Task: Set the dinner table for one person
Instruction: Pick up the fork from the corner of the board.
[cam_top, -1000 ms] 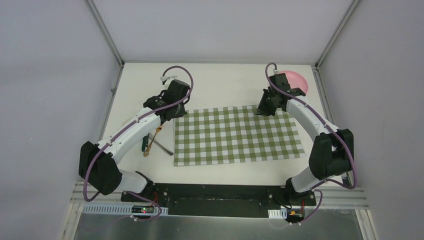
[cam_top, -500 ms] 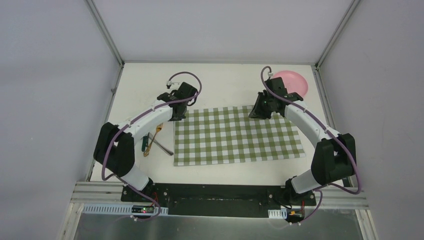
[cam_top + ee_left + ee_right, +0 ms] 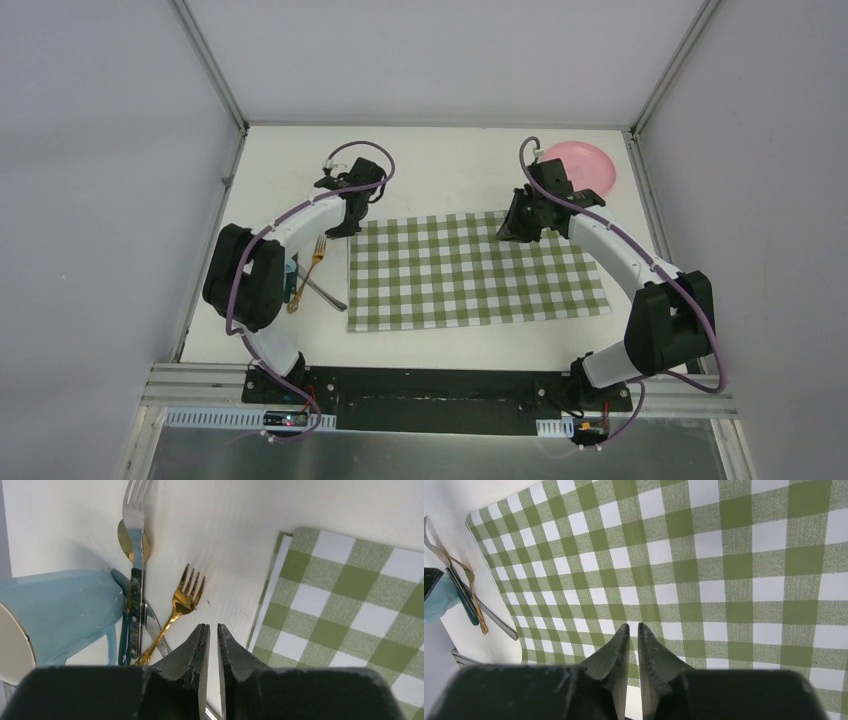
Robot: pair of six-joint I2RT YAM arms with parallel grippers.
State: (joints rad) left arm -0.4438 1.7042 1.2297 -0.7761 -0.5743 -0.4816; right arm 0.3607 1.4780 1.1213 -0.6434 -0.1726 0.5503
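counter [image 3: 450, 170]: broad white top, edged by aluminium rails, spread under everything in view; both arm bases are bolted at its near edge.

green-and-white checked cloth [image 3: 470, 275] is laid flat at the middle of the counter. a pink plate [image 3: 585, 165] is seen at the far right corner, off the cloth.

cutlery is bunched on bare counter left of the cloth, partly hidden by the left arm in the top view. from the left wrist, a gold fork [image 3: 182, 602] is noted nearest the cloth, tines away from the camera. a silver fork with a dark green handle [image 3: 134, 510] is laid over a gold spoon [image 3: 122, 537]. a pale blue mug [image 3: 60, 615] is pressed against the green handle; whether it is upright or tipped cannot be told.

left pincer [image 3: 213, 626]: fingers drawn together, only a thin slit between, nothing held. it is hung over bare counter between the gold fork and the cloth's left edge.

right pincer [image 3: 634, 625]: fingers likewise drawn together, nothing held, poised over the cloth near its far right corner.
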